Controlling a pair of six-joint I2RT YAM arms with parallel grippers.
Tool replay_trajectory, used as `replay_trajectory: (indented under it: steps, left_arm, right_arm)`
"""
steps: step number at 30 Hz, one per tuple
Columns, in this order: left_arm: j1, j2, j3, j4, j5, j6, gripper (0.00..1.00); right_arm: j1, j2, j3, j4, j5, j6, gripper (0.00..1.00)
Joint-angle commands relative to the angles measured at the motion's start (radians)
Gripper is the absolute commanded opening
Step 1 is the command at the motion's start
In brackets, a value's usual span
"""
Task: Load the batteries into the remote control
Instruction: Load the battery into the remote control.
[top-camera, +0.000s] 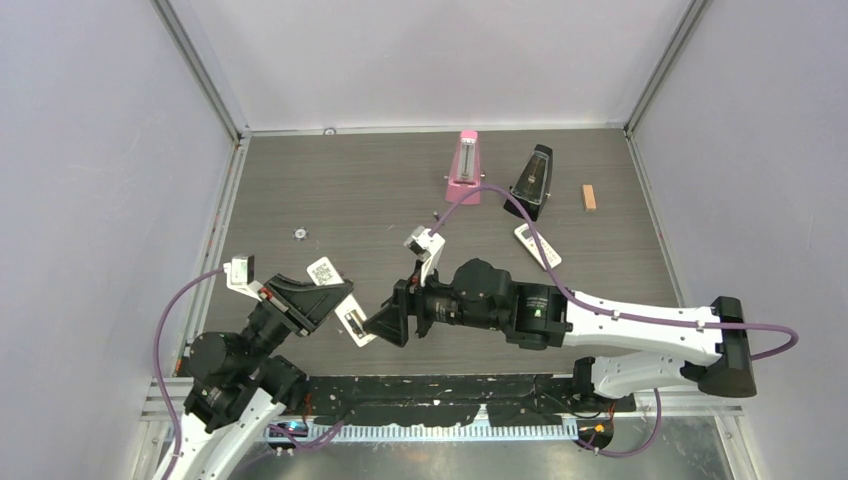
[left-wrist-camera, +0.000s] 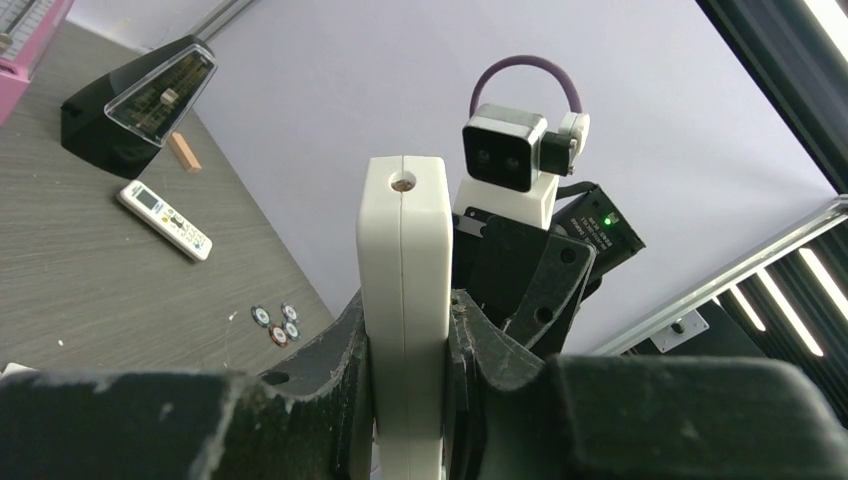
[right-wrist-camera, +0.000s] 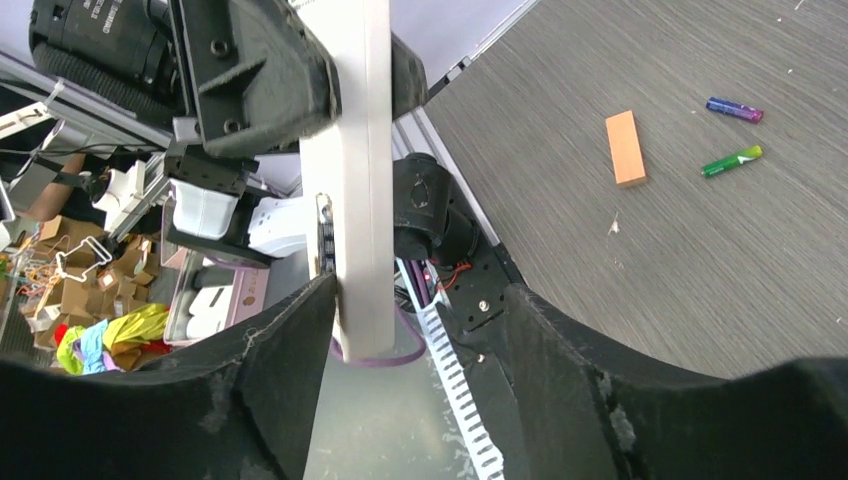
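The left gripper is pinching the remote control, the right gripper is gaping around it off-centre, probably risking twisting it loose.

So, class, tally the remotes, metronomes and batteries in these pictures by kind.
Remotes: 2 (slim remote, broad remote)
Metronomes: 2 (pink metronome, black metronome)
Batteries: 3 (purple battery, green battery, dark battery in the held remote)
Total: 7
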Motion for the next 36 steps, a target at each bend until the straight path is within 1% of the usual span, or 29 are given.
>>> replay_trajectory:
  steps: [1,6,12,13,14,15,17,18,20,24,26,27,29,30,31,32,33,35,36]
  left_arm:
    - [0.0,-0.113,0.037,0.022,-0.02,0.017,0.0]
    - [0.0,-0.113,0.035,0.024,-0.02,0.015,0.0]
    - [0.0,-0.118,0.035,0.021,-0.016,0.013,0.0]
    - [0.0,-0.119,0.036,0.02,-0.018,0.014,0.0]
    - [0.0,-0.12,0.035,0.019,-0.017,0.014,0.0]
    - [0.0,-0.121,0.035,0.019,-0.017,0.013,0.0]
    - [0.001,-0.121,0.035,0.018,-0.017,0.013,0.0]
    - [0.001,-0.121,0.036,0.018,-0.017,0.013,0.0]
    - [0.0,-0.12,0.035,0.017,-0.016,0.013,0.0]
    - [0.0,-0.119,0.036,0.019,-0.016,0.012,0.0]
    - [0.0,-0.12,0.033,0.019,-0.016,0.013,0.0]
    - [0.0,-0.119,0.032,0.019,-0.016,0.014,0.0]
    - [0.0,-0.121,0.031,0.019,-0.015,0.013,0.0]
    - [0.0,-0.122,0.031,0.017,-0.015,0.014,0.0]
    - [0.001,-0.124,0.029,0.015,-0.013,0.015,0.0]
    - [0.0,-0.126,0.03,0.013,-0.015,0.016,0.0]
    - [0.0,-0.128,0.029,0.01,-0.015,0.018,0.0]
    - [0.0,-0.134,0.03,0.003,-0.016,0.022,0.0]
    - [0.0,-0.137,0.029,-0.002,-0.015,0.025,0.0]
  right_arm:
    - [0.007,-0.076,-0.028,0.073,-0.009,0.019,0.7]
    - [0.007,-0.055,-0.033,0.092,-0.088,0.003,0.71]
    - [0.007,0.01,-0.008,0.113,-0.129,0.004,0.7]
    - [0.007,0.015,-0.002,0.114,-0.132,0.006,0.67]
    - [0.007,0.023,0.0,0.12,-0.135,0.008,0.61]
    - [0.007,0.027,0.003,0.121,-0.137,0.014,0.58]
    - [0.007,0.039,0.013,0.111,-0.135,0.018,0.48]
    - [0.006,0.044,0.014,0.111,-0.135,0.022,0.4]
    - [0.007,0.047,0.01,0.116,-0.137,0.031,0.32]
    - [0.007,0.048,0.001,0.127,-0.138,0.038,0.23]
    - [0.007,0.049,0.001,0.128,-0.142,0.039,0.22]
    - [0.007,0.049,0.002,0.129,-0.143,0.04,0.22]
    - [0.007,0.046,0.002,0.133,-0.141,0.046,0.27]
    - [0.007,0.045,0.001,0.139,-0.141,0.048,0.36]
    - [0.007,0.042,0.001,0.142,-0.14,0.053,0.41]
    - [0.007,0.038,-0.002,0.15,-0.14,0.059,0.51]
    - [0.007,0.031,-0.004,0.161,-0.141,0.062,0.59]
    - [0.007,0.02,-0.009,0.167,-0.139,0.067,0.66]
    - [0.007,0.017,-0.013,0.167,-0.132,0.068,0.68]
